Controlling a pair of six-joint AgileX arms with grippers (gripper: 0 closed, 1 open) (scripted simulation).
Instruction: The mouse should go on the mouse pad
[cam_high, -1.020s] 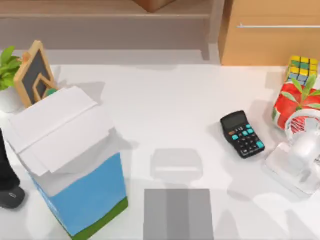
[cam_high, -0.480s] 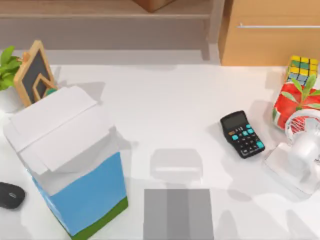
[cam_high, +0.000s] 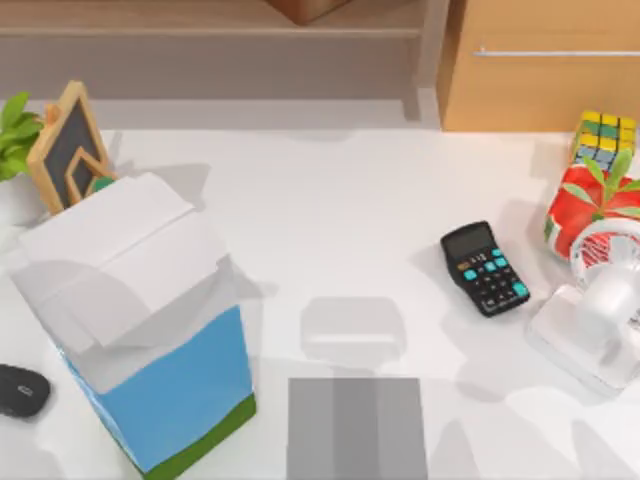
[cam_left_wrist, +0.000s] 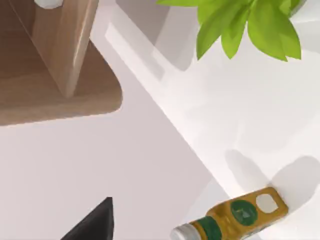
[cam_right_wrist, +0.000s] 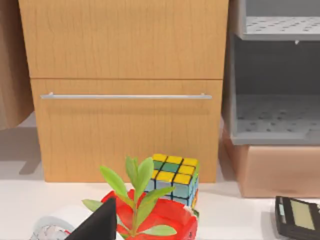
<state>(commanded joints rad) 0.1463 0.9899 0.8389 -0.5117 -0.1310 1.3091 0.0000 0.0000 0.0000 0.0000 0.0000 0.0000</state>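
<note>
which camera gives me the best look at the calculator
The top view: the calculator lies whole on the table's right side, display and teal keys facing up. The right wrist view does not show it. The left wrist view looks at a plant and a bottle instead.

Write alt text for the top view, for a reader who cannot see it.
A small glossy black oval mouse lies at the left edge of a white table, apart from the flat grey banded rectangular mouse pad at the near middle edge. A tall blue-and-white carton stands between them. A black calculator with teal keys lies to the right.
</note>
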